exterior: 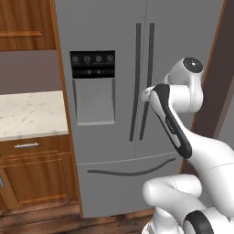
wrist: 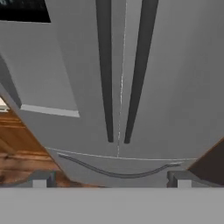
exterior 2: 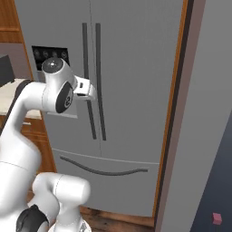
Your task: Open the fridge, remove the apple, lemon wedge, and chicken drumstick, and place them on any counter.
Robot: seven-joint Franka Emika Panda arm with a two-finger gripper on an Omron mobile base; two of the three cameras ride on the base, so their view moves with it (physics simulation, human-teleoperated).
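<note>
The grey French-door fridge (exterior: 114, 36) stands shut, with two long dark vertical handles (wrist: 105, 70) side by side at the door seam. A black dispenser panel (exterior: 92, 65) sits on its left door and a drawer with a curved handle (exterior: 132, 171) below. My gripper (wrist: 110, 180) is open and empty, a short way in front of the handles and pointing at their lower half. Its fingertips (wrist: 39, 179) stand far apart. My white hand (exterior 2: 85, 89) hovers right in front of the handles. The apple, lemon wedge and chicken drumstick are hidden behind the doors. The cream counter (exterior: 27, 114) lies left of the fridge.
Brown wooden cabinets (exterior: 32, 173) with a grey drawer handle sit under the counter, and an upper cabinet (exterior: 25, 23) hangs above it. A tall grey side panel (exterior 2: 204, 113) with a brown edge rises right of the fridge. A small pink cube (exterior 2: 217, 219) lies low at the right.
</note>
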